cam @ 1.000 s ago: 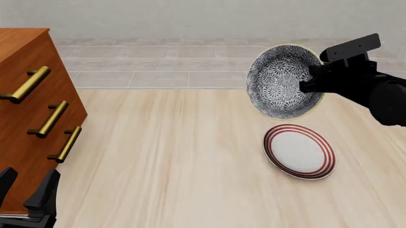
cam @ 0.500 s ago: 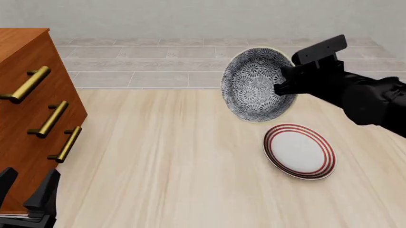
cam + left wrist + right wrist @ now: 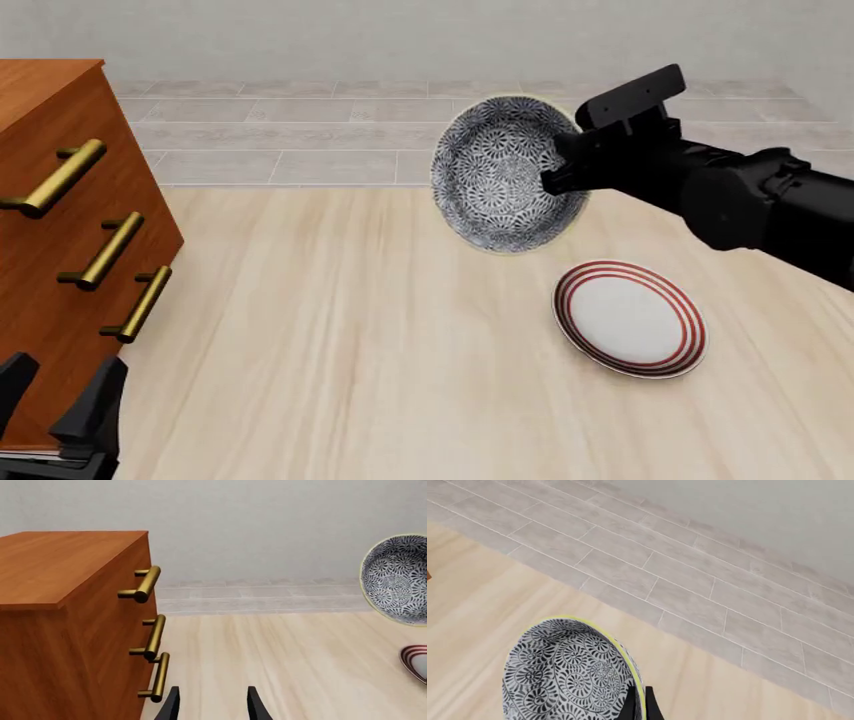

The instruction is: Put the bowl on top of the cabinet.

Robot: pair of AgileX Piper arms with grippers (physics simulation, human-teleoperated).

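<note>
Two arms: I see both.
Right gripper (image 3: 558, 170): pinches the bowl (image 3: 501, 175) rim, up in the air.
Left gripper (image 3: 212, 707): fingers apart, holds nothing.
Cabinet (image 3: 60, 220): far left.

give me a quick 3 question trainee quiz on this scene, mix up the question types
1. True or false: the bowl is resting on the table.
2. Multiple choice: what lies on the table below the bowl in the front view? A) a fork B) a plate with red rings C) a mug
3. Fill in: the cabinet has ___ brass handles on its front.

Key
1. False. The right gripper holds it by the rim, tipped on its side in the air.
2. B, the plate.
3. Three. The left gripper sits open and empty near the cabinet.
</note>
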